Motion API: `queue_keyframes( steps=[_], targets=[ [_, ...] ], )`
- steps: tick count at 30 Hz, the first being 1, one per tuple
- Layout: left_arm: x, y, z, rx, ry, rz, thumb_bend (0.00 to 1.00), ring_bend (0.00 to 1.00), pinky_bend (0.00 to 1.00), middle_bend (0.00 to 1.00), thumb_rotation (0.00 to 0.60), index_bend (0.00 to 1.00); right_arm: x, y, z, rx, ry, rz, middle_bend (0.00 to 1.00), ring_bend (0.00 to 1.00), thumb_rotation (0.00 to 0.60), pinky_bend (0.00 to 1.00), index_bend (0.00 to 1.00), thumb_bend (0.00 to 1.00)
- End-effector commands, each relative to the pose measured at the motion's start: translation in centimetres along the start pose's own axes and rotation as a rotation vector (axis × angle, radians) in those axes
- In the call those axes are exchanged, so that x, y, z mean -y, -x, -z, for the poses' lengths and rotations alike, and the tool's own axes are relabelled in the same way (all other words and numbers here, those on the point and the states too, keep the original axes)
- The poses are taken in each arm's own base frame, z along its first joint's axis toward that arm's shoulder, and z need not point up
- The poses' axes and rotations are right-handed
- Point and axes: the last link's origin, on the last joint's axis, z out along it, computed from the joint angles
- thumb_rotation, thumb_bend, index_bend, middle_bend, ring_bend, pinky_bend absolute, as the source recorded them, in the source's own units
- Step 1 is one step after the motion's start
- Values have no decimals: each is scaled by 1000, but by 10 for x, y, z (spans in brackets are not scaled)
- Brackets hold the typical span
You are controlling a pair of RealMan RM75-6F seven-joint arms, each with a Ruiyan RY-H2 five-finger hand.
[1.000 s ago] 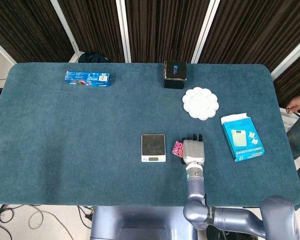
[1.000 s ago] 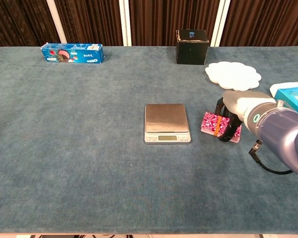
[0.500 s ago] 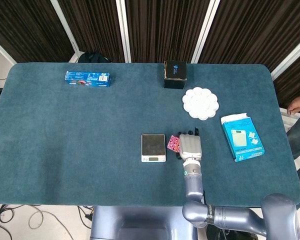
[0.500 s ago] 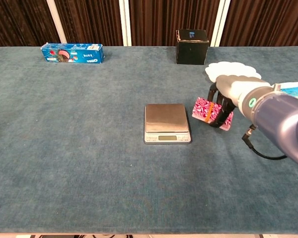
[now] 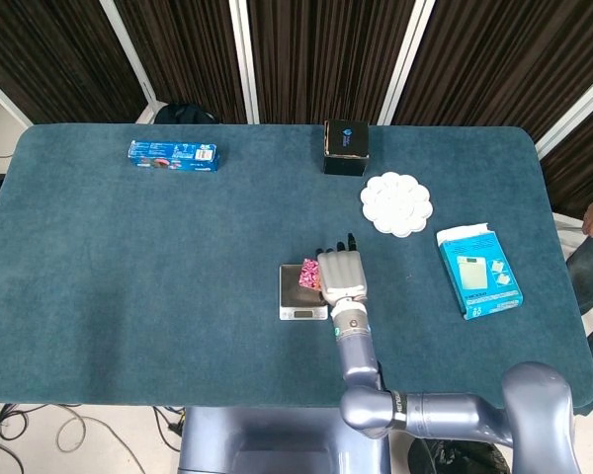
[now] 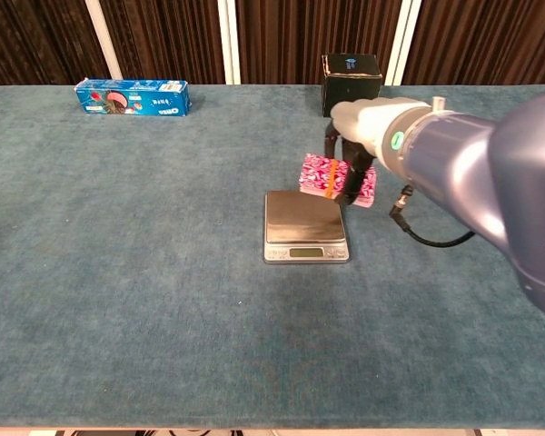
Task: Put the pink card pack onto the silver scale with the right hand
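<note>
The pink card pack (image 6: pixel 322 174) with an orange band hangs in the air, held by my right hand (image 6: pixel 356 136), whose dark fingers (image 6: pixel 348 178) wrap around it. It hovers above the right rear part of the silver scale (image 6: pixel 303 224), not touching the platform. In the head view the right hand (image 5: pixel 341 277) covers the scale's (image 5: pixel 296 292) right edge, with the pack (image 5: pixel 308 276) peeking out at its left. My left hand is not in either view.
A black box (image 6: pixel 351 72) stands at the back, a white flower-shaped plate (image 5: pixel 396 203) to its right. A blue scale carton (image 5: pixel 478 270) lies at the right, a blue biscuit box (image 6: pixel 133 97) at the far left rear.
My right hand has lifted the pink card pack off the cloth and carried it left, from beside the scale to above its right rear part.
</note>
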Motion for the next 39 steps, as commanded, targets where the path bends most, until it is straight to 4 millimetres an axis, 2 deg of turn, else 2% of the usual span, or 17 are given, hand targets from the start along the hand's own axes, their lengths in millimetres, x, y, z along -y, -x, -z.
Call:
queue_keyframes(
  steps=[1, 7, 14, 29, 33, 39],
  targets=[
    [0, 0, 0, 0, -1, 1, 675, 0, 0, 0, 600, 74, 9, 0, -3, 12, -10, 11, 459, 205, 600, 0, 484, 342],
    [1, -1, 0, -1, 1, 0, 674, 0, 0, 0, 600, 74, 19, 6, -6, 38, -18, 26, 459, 201, 600, 0, 480, 342],
    [2, -1, -1, -2, 0, 1, 674, 0, 0, 0, 600, 74, 20, 17, -12, 31, -5, 84, 459, 194, 600, 0, 468, 342],
    [3, 0, -3, 0, 0, -2, 674, 0, 0, 0, 600, 74, 43, 26, -11, 52, -48, 80, 451, 171, 600, 0, 412, 341],
    [3, 0, -3, -5, 3, -10, 675, 0, 0, 0, 600, 74, 48, 27, -14, 56, -40, 65, 389, 127, 600, 0, 366, 342],
    [4, -1, -4, -7, -4, -7, 674, 0, 0, 0, 600, 74, 52, 22, -15, 45, -43, 59, 202, 42, 600, 0, 188, 342]
  ],
)
